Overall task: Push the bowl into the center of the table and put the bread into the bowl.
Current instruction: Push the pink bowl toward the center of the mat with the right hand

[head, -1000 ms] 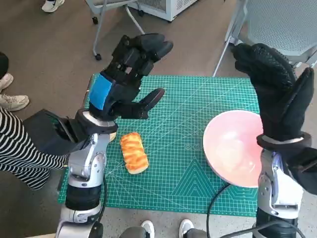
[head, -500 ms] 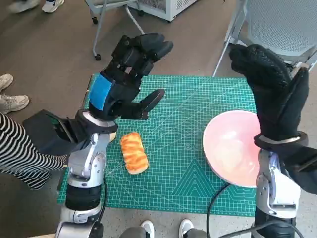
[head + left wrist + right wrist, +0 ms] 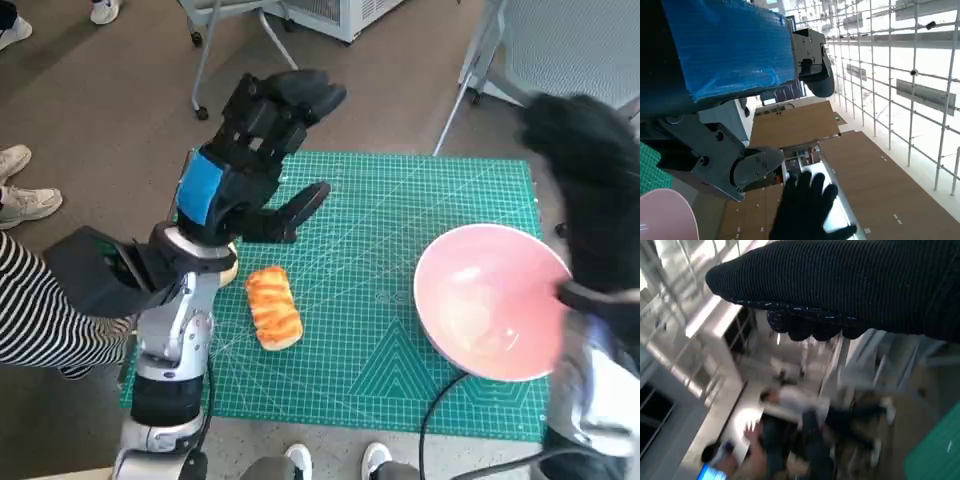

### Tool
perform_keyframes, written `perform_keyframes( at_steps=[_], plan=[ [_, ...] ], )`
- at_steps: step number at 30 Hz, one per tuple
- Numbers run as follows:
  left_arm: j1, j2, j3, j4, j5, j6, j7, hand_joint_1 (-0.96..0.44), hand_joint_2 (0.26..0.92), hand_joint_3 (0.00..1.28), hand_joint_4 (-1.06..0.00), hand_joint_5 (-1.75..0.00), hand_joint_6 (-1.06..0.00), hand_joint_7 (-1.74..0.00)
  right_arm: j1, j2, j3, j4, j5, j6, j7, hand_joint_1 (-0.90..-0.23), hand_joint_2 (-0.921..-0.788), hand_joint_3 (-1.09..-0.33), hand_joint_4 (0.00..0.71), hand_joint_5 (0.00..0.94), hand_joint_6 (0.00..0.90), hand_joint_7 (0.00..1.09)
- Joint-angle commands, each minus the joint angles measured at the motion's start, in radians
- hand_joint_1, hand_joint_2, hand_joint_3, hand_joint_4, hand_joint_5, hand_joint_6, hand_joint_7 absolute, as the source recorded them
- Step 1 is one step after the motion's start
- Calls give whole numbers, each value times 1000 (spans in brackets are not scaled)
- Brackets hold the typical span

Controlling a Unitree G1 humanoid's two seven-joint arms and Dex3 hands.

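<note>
Motion blur smears the gloved right hand (image 3: 590, 210) beside the round pink bowl (image 3: 490, 300), grip probably empty; taped left hand (image 3: 255, 160) hangs spread, empty.

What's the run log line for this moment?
left hand: open, raised | right hand: raised, blurred | bowl: right side | bread: on mat, outside bowl

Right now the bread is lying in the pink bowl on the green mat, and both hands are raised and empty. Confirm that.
Not quite. The head view shows the bread lying on the green mat, apart from the pink bowl, which holds nothing. The rest stands: the left hand and right hand are raised and empty.
</note>
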Motion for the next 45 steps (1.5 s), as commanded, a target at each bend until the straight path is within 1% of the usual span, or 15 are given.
perform_keyframes(
  at_steps=[1, 4, 5, 9, 13, 17, 20, 23, 26, 28, 34, 38, 41, 45],
  plan=[
    [6, 1, 4, -14, 12, -18, 5, -96, 632, 775, 1, -595, 1, -911, 76, -14, -64, 23, 9, -42, -9, -656, -921, -672, 159, 0, 42, 531],
    [5, 2, 6, -5, 12, -24, 6, -97, 632, 774, 1, -592, 1, -909, 116, -21, -109, 56, 2, -87, -13, -663, -921, -684, 153, 0, 28, 532],
    [5, 1, 6, -4, 12, -24, 6, -98, 632, 773, 1, -591, 1, -908, 123, -23, -117, 63, 1, -97, -14, -666, -921, -685, 152, 0, 25, 533],
    [4, 1, 9, 4, 12, -24, 9, -100, 635, 769, 1, -587, 1, -917, 172, -33, -181, 140, -22, -169, -36, -669, -921, -708, 146, 0, 15, 534],
    [-2, -2, 8, 9, 15, -23, 14, -100, 637, 765, 1, -585, 1, -924, 195, -31, -216, 228, -32, -225, -60, -674, -921, -718, 150, 3, 13, 534],
    [-8, -4, 5, 13, 14, -19, 18, -98, 640, 762, 1, -583, 1, -926, 198, -23, -228, 322, -36, -268, -81, -678, -921, -721, 155, 5, 13, 533],
    [-12, -5, 4, 15, 13, -17, 19, -94, 642, 761, 1, -581, 1, -926, 192, -18, -228, 400, -29, -297, -87, -680, -921, -722, 155, 5, 14, 531],
    [-16, -6, 3, 18, 10, -15, 16, -92, 643, 761, 1, -582, 1, -926, 185, -13, -219, 469, -17, -309, -81, -683, -921, -723, 152, 3, 15, 530],
    [-18, -5, 2, 19, 6, -11, 13, -92, 643, 761, 1, -583, 1, -926, 182, -8, -207, 513, -9, -313, -77, -676, -921, -724, 148, 1, 14, 528],
    [-20, -5, 3, 19, -1, -5, 9, -94, 643, 762, 1, -593, 1, -927, 177, 0, -197, 552, -6, -319, -71, -656, -921, -728, 145, 0, 12, 527],
    [-24, 2, 10, 19, -30, 19, -11, -97, 644, 767, 1, -594, 1, -927, 133, 15, -175, 708, 5, -349, -47, -627, -921, -747, 140, 0, 8, 524],
    [-25, 5, 16, 15, -47, 39, -23, -96, 645, 773, 1, -566, 1, -924, 98, 26, -161, 801, 3, -363, -39, -608, -921, -766, 139, 0, 20, 527],
    [-24, 8, 20, 6, -59, 53, -29, -96, 646, 776, 1, -557, 1, -922, 70, 41, -147, 863, -4, -366, -40, -595, -921, -774, 145, 4, 36, 531],
    [-20, 12, 25, -7, -70, 70, -34, -97, 646, 778, 1, -550, 1, -921, 39, 60, -123, 927, -11, -370, -37, -598, -921, -776, 152, 6, 46, 526]
  ],
)
